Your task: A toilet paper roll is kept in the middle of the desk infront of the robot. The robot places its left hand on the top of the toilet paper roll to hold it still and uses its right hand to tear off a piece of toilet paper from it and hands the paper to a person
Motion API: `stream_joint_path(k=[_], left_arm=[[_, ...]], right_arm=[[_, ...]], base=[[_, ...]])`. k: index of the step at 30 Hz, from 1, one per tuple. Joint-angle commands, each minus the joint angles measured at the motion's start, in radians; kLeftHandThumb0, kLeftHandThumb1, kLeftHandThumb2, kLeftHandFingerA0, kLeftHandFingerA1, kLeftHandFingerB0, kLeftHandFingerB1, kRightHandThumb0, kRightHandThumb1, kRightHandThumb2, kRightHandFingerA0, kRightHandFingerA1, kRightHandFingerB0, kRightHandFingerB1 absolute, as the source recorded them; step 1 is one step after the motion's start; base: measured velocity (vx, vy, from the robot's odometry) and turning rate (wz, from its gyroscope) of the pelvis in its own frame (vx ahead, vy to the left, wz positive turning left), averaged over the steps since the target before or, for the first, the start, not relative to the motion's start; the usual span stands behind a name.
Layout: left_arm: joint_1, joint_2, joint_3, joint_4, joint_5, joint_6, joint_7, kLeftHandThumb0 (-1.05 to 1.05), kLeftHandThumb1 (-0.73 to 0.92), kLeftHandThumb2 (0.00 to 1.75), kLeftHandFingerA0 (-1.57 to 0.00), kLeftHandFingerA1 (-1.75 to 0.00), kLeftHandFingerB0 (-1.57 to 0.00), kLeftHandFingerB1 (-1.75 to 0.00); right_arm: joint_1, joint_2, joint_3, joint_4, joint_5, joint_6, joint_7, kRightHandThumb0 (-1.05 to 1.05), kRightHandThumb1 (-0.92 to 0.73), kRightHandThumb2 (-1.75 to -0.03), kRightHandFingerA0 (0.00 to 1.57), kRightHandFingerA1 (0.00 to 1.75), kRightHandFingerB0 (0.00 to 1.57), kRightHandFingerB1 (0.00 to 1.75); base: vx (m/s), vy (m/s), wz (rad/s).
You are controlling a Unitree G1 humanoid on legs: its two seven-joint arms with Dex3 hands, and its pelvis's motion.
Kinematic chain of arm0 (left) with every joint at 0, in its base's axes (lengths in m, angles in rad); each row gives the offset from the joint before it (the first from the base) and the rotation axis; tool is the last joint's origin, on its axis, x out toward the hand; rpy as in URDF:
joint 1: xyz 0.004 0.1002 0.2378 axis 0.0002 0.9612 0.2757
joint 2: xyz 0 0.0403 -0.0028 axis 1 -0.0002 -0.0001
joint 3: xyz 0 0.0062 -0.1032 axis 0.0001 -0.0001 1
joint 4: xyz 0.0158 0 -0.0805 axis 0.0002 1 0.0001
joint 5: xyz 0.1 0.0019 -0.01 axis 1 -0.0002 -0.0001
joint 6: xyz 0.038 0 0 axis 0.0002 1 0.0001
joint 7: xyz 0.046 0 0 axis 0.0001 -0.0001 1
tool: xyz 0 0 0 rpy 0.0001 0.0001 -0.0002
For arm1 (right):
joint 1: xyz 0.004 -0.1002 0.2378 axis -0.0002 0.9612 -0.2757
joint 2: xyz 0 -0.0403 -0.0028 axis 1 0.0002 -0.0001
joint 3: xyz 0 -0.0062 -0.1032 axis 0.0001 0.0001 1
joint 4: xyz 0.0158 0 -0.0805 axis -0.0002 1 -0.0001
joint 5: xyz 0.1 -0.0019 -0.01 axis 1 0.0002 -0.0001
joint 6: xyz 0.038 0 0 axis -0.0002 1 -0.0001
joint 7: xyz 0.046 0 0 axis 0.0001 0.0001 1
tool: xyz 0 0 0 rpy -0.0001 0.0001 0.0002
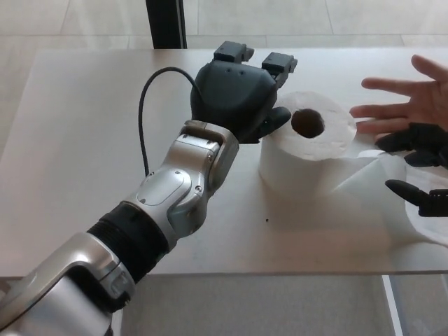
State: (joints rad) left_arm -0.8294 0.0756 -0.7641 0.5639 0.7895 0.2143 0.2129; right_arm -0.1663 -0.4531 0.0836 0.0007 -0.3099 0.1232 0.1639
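Observation:
A white toilet paper roll (308,150) stands upright mid-desk, its dark core facing up. My left hand (234,94) hovers just left of the roll with fingers spread, its thumb near the roll's top rim, holding nothing. At the right edge my right hand (420,171) shows its black fingers apart at a loose sheet of paper (392,196) that trails from the roll's base. A person's open hand (406,101) reaches in from the right, palm up, just above my right hand.
The pale grey desk (84,161) runs wide to the left. A black cable (143,112) loops from my left forearm. A dark post stands behind the desk at the back. The desk's front edge lies close below my left arm.

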Motion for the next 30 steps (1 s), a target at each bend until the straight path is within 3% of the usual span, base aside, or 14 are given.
stream_joint_path(k=[1, 6, 11, 16, 21, 25, 26, 28, 30], left_arm=[[-0.019, 0.007, -0.033, -0.004, 0.071, -0.048, -0.016, -0.67, 0.90, 0.68, -0.17, -0.46, -0.24, -0.33], [-0.003, -0.068, -0.029, 0.014, 0.067, -0.004, -0.022, -0.67, 0.92, 0.68, -0.17, -0.44, -0.23, -0.31], [-0.010, -0.127, -0.017, 0.049, 0.063, 0.001, -0.015, -0.65, 0.92, 0.68, -0.14, -0.42, -0.21, -0.31], [-0.029, -0.152, 0.022, 0.065, 0.060, -0.012, 0.016, -0.64, 0.92, 0.68, -0.14, -0.45, -0.21, -0.34], [-0.028, -0.133, 0.013, 0.064, 0.081, -0.025, 0.007, -0.65, 0.92, 0.69, -0.15, -0.44, -0.22, -0.32], [0.000, -0.070, -0.048, 0.049, 0.119, -0.073, -0.021, -0.74, 0.92, 0.79, -0.18, -0.43, -0.23, -0.34], [0.002, -0.063, -0.054, 0.045, 0.124, -0.072, -0.024, -0.74, 0.92, 0.79, -0.18, -0.43, -0.23, -0.34], [0.008, -0.036, -0.098, 0.055, 0.162, -0.090, -0.013, -0.67, 0.92, 0.77, -0.18, -0.41, -0.22, -0.32], [0.019, -0.003, -0.147, 0.050, 0.195, -0.108, -0.023, -0.66, 0.92, 0.78, -0.17, -0.41, -0.21, -0.31]], right_arm=[[0.006, -0.005, -0.012, 0.010, -0.004, -0.010, 0.001, -0.42, -0.64, -0.59, 0.49, 0.57, 0.57, 0.48], [-0.008, -0.009, 0.002, 0.039, -0.019, -0.038, -0.003, -0.46, -0.65, -0.59, 0.47, 0.60, 0.50, 0.47], [-0.021, 0.012, -0.011, 0.064, 0.003, -0.072, -0.018, -0.35, -0.62, -0.58, 0.49, 0.64, 0.52, 0.53], [-0.018, -0.003, -0.004, 0.053, -0.026, -0.054, -0.006, -0.43, -0.65, -0.59, 0.45, 0.61, 0.48, 0.49], [-0.026, -0.004, -0.003, 0.055, -0.027, -0.054, 0.002, -0.40, -0.64, -0.58, 0.46, 0.60, 0.46, 0.50], [-0.029, -0.011, -0.012, 0.070, -0.015, -0.084, 0.007, -0.34, -0.62, -0.57, 0.51, 0.58, 0.68, 0.59], [-0.032, -0.015, -0.010, 0.061, -0.018, -0.076, 0.015, -0.34, -0.62, -0.57, 0.51, 0.58, 0.68, 0.59], [-0.039, -0.014, -0.007, 0.057, -0.028, -0.035, 0.021, -0.36, -0.64, -0.59, 0.49, 0.61, 0.51, 0.50], [-0.047, -0.018, 0.004, 0.057, -0.052, -0.011, 0.021, -0.38, -0.64, -0.59, 0.48, 0.61, 0.49, 0.49]], base=[[0.00, 0.000, 0.00], [0.00, 0.000, 0.00], [0.00, 0.000, 0.00], [0.00, 0.000, 0.00], [0.00, 0.000, 0.00], [0.00, 0.000, 0.00], [0.00, 0.000, 0.00], [0.00, 0.000, 0.00], [0.00, 0.000, 0.00]])
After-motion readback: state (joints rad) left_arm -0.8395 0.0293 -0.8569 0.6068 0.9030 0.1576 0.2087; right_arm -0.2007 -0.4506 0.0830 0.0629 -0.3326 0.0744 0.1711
